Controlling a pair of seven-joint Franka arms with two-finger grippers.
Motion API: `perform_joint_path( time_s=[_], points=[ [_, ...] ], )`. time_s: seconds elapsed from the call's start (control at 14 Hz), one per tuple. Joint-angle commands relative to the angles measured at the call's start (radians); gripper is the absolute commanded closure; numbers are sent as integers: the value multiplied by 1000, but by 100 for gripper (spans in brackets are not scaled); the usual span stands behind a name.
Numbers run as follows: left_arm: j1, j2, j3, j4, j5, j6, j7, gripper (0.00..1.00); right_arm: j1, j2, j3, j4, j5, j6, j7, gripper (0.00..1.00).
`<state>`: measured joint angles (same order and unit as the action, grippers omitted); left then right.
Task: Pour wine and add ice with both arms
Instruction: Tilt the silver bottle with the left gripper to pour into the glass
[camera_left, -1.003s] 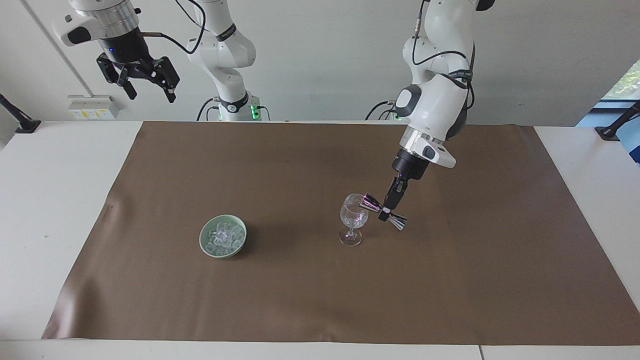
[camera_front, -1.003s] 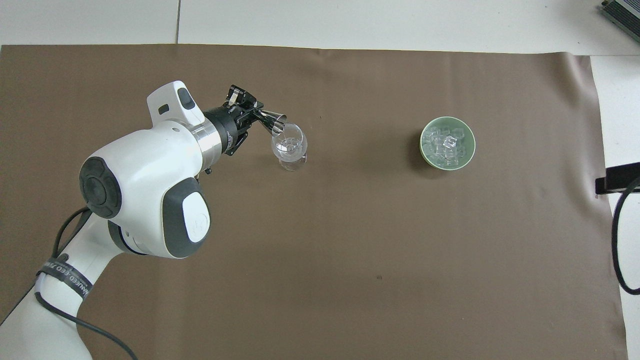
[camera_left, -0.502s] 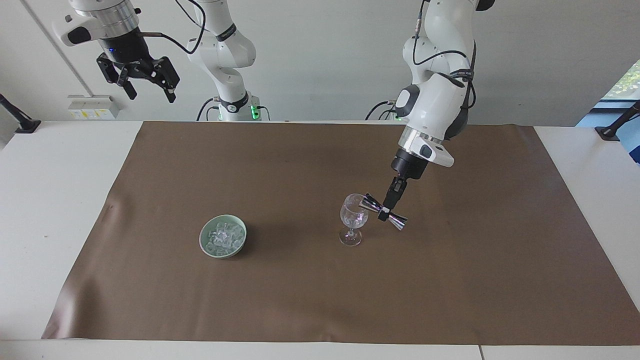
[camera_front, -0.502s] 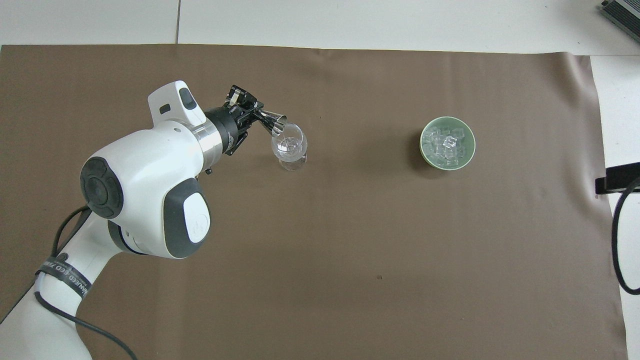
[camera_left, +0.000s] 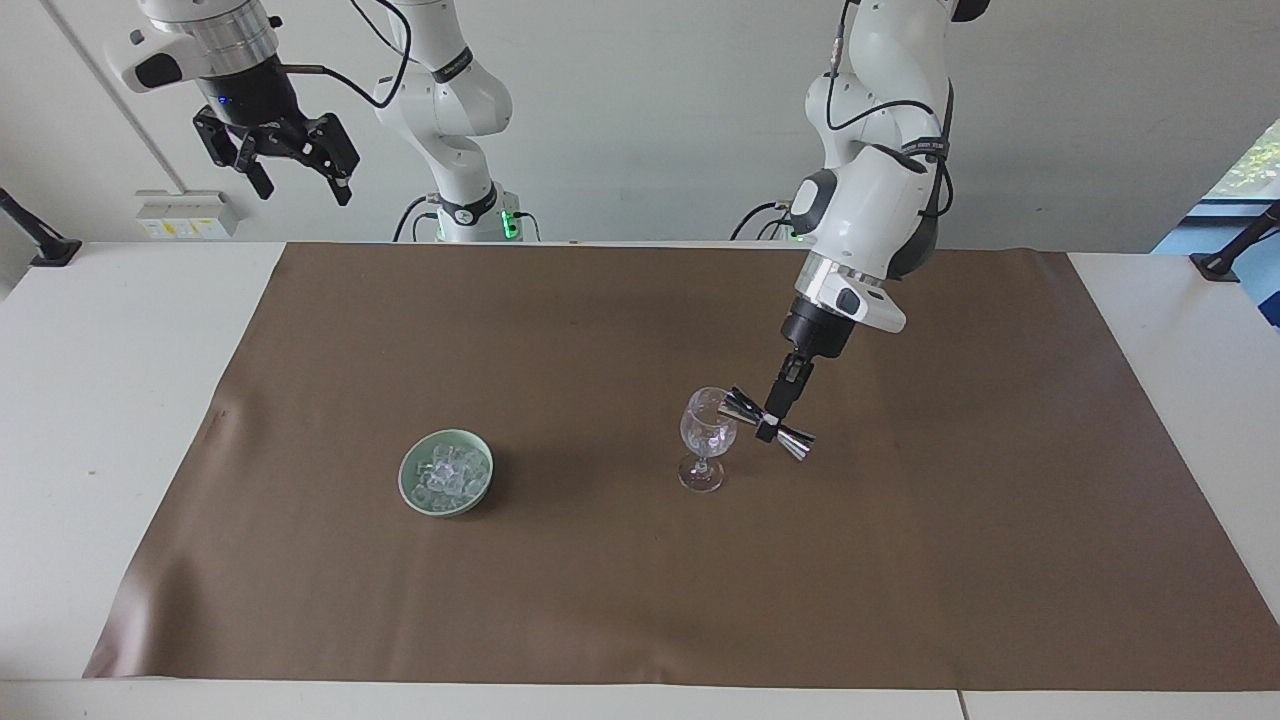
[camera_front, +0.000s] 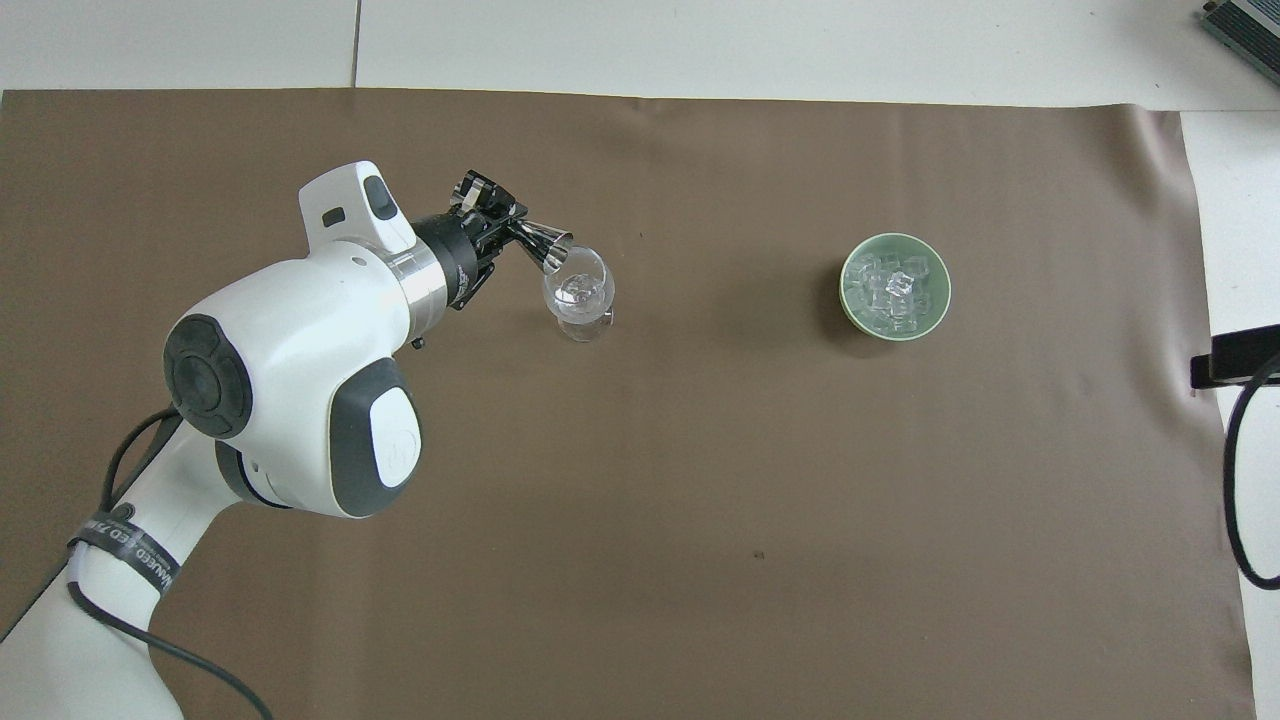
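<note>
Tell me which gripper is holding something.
The left gripper, shut on the silver double-cone jigger tipped at the clear stemmed glass; the right gripper hangs open, empty.

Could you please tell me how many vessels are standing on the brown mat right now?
2: a stemmed glass toward the left arm's end, and a pale green bowl of ice toward the right arm's end. Nothing appears hidden.

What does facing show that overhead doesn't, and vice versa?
Facing only: the right hand, open, waiting high above the right arm's end of the table; both arm bases; the glass's stem and foot from the side.
Overhead only: a look straight into the glass's bowl.
Both: the left hand shut on the metal jigger, tipped with one end at the rim of the wine glass; the green bowl holding the ice; the brown mat.
</note>
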<state>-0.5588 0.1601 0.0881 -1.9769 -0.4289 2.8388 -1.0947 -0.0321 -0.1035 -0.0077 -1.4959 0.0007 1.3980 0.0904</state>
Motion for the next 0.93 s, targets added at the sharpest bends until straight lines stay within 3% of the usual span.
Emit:
perform_joint_path(
  time_s=[0.0,0.86],
  points=[
    [-18,-10,15,-19,25,28,6,100,-2,-18,-6,-23,21,19,5,0],
    [-20,-10,13,-16,61,33,7,100,-3,-18,-6,-23,21,21,5,0]
  ],
)
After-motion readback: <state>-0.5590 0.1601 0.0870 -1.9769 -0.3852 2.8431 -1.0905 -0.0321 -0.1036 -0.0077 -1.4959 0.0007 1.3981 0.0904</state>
